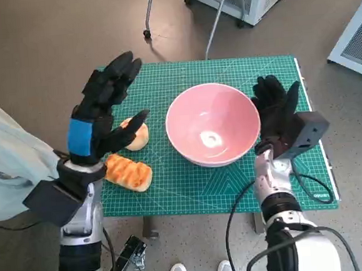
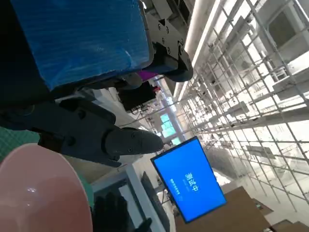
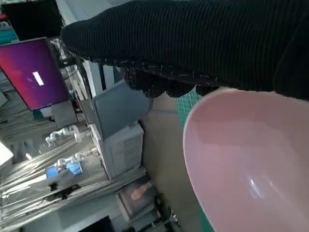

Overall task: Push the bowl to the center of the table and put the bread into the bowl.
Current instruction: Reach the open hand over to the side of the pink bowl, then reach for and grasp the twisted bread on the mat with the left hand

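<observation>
Bowl: glossy pink round bowl (image 1: 213, 124) stands upright on the green cutting mat (image 1: 191, 191), a little toward the mat's right edge from its middle; nothing lies inside it.
Bread: two pieces lie near the mat's left edge, well apart from the bowl. The flat golden-brown toasted slice (image 1: 129, 172) sits close to the near edge; the pale round bun (image 1: 137, 136) lies just behind it, partly hidden by the left hand.
Left hand: black hand with blue tape on its back (image 1: 102, 113) hovers above the bun with fingers spread, grasping nothing; its thumb points toward the bowl. In the left wrist view the fingers (image 2: 96, 137) stretch out above the bowl's rim (image 2: 43, 188).
Right hand: black knitted glove (image 1: 277, 109) stands upright just beside the bowl's right side, fingers extended and released, holding nothing. I cannot tell whether it touches the rim. In the right wrist view the glove (image 3: 203, 43) runs along the bowl's edge (image 3: 241, 159).
Mat: covers the small table's top.
</observation>
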